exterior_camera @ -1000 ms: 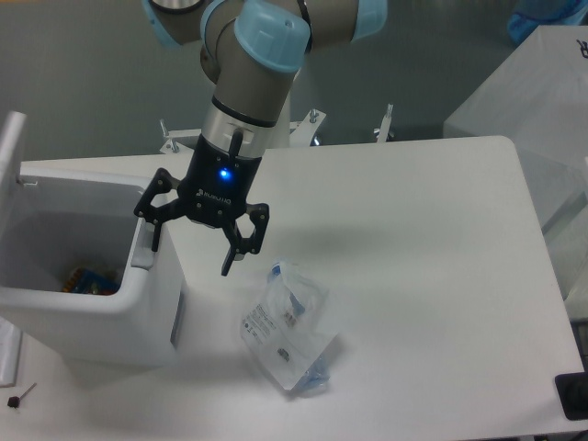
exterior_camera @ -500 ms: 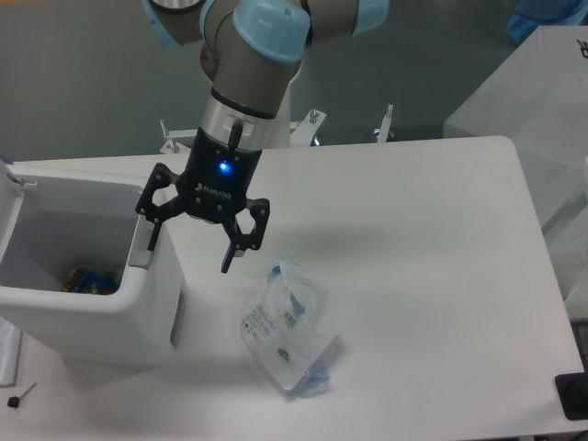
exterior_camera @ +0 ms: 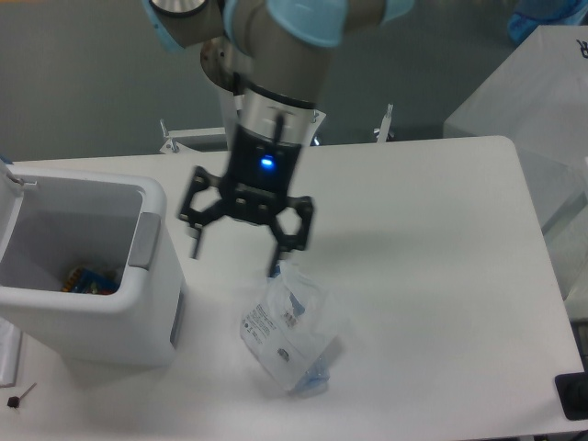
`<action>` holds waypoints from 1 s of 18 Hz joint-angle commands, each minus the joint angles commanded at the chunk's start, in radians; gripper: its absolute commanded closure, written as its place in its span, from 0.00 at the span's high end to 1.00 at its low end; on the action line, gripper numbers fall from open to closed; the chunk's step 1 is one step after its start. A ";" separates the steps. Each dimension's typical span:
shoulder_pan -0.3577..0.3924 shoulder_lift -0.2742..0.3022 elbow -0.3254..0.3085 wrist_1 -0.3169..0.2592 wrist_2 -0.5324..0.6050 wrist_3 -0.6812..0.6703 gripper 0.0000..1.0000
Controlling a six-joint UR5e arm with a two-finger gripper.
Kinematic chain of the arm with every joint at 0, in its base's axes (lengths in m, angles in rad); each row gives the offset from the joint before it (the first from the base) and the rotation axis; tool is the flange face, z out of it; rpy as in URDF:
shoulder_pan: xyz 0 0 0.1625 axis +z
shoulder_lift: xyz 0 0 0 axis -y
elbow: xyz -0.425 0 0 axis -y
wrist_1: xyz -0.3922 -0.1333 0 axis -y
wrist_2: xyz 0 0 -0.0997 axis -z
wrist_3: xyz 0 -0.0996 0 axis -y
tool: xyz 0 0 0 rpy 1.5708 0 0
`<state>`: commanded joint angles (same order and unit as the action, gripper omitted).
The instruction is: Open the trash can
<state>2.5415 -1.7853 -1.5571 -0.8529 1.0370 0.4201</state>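
The trash can (exterior_camera: 87,276) is sitting at the left of the frame on the white desk (exterior_camera: 432,276), a boxy white bin with rounded corners. Its top is standing open, showing colourful scraps at the bottom, and a grey tab is showing on its right rim. The claw (exterior_camera: 232,254) is hanging released, fingers spread, just right of it, above a clear plastic bag (exterior_camera: 289,329).

I see my gripper (exterior_camera: 233,254) spread wide between the open trash can (exterior_camera: 92,276) (something colourful inside) and a plastic bag (exterior_camera: 289,335).
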 joint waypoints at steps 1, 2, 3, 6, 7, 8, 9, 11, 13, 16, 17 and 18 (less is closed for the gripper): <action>0.028 -0.018 0.003 0.003 0.000 0.026 1.00; 0.055 -0.026 0.003 0.002 0.002 0.066 1.00; 0.078 -0.029 -0.001 0.000 0.002 0.119 1.00; 0.147 -0.072 -0.024 -0.002 0.043 0.300 1.00; 0.166 -0.087 -0.024 -0.002 0.082 0.351 1.00; 0.175 -0.098 -0.023 -0.003 0.125 0.397 1.00; 0.180 -0.101 -0.020 -0.005 0.165 0.432 1.00; 0.178 -0.111 -0.009 -0.015 0.250 0.483 1.00; 0.178 -0.140 0.006 -0.015 0.271 0.514 1.00; 0.178 -0.181 0.057 -0.067 0.333 0.639 1.00; 0.178 -0.190 0.077 -0.101 0.365 0.695 1.00; 0.178 -0.201 0.094 -0.129 0.399 0.739 1.00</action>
<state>2.7197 -1.9864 -1.4636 -0.9815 1.4355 1.1592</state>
